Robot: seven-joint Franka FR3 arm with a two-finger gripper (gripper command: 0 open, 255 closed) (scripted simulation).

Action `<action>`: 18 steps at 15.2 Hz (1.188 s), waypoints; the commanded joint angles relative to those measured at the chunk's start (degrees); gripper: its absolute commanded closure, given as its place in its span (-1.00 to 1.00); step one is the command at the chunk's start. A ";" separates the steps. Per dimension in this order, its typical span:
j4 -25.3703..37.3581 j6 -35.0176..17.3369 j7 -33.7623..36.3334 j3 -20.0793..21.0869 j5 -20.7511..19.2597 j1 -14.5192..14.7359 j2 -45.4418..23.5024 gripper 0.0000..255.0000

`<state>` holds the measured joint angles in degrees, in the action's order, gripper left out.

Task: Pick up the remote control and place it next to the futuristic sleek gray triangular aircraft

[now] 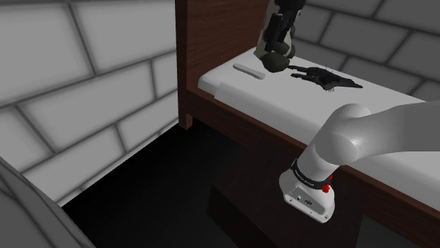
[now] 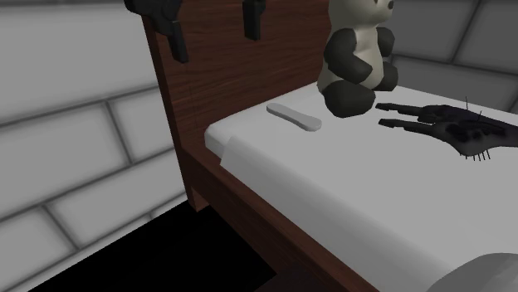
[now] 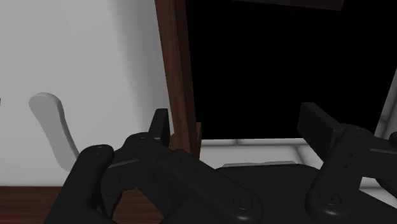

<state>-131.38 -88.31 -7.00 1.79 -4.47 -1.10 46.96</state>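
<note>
Right now your gripper (image 3: 242,127) is wide open and empty, near the headboard (image 3: 178,70) post. Remote (image 2: 294,117) lies flat on bed (image 2: 332,191) close to headboard, long axis approx perpendicular to it, one end pointing twd the panda (image 2: 357,58).

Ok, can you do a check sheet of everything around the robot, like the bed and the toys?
Surface: white bed with a brown wooden headboard.
Job's things: pale remote lies flat near the headboard; dark aircraft lies apart from it.
Clutter: panda toy sits upright between them.
Grippers: gripper open, holding nothing.
Cables: nothing seen.
Surroundings: grey brick walls; black area beside the bed.
</note>
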 commanded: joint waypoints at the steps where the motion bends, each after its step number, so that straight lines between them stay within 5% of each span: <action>1: 0.00 0.00 0.00 0.00 0.00 0.00 0.00 -1.00; 18: 3.68 -21.12 -15.52 -16.15 -4.30 -3.67 -25.15 -1.00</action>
<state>-128.49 -108.40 -21.52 -13.50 -8.89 -4.65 23.64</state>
